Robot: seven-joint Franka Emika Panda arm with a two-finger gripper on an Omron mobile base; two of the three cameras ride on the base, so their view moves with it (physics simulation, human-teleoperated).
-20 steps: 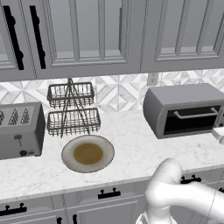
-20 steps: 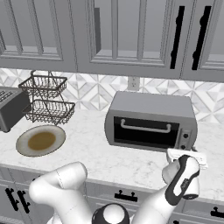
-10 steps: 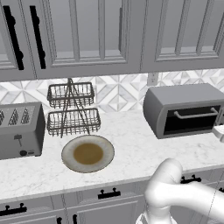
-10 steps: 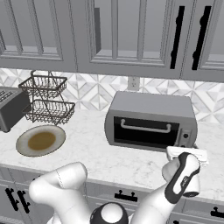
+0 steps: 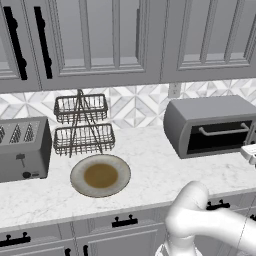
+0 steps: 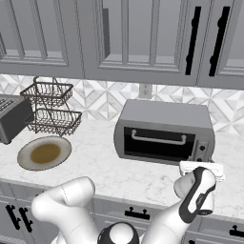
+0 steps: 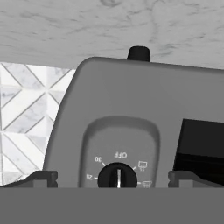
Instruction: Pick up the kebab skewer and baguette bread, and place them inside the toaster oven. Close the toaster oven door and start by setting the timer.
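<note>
The toaster oven [image 5: 210, 125] [image 6: 164, 131] stands on the counter with its door [image 5: 220, 137] [image 6: 158, 142] up and shut. My gripper [image 6: 201, 167] [image 5: 250, 151] hovers in front of the oven's right end. The hand view is rolled upside down and shows the control panel close up. There my gripper [image 7: 114, 177] is open, with a dark fingertip [image 7: 41, 177] on either side of the black timer knob [image 7: 117, 176] and not touching it. The kebab skewer and the baguette bread are hidden from view.
A round plate [image 5: 100, 175] [image 6: 44, 153] with a brown centre lies on the marble counter. Behind it stand a two-tier wire basket rack [image 5: 82, 125] [image 6: 50, 109] and a grey four-slot toaster [image 5: 22, 147]. Cabinets hang above.
The hand has crept slightly closer to the oven's control panel. Nothing else has moved.
</note>
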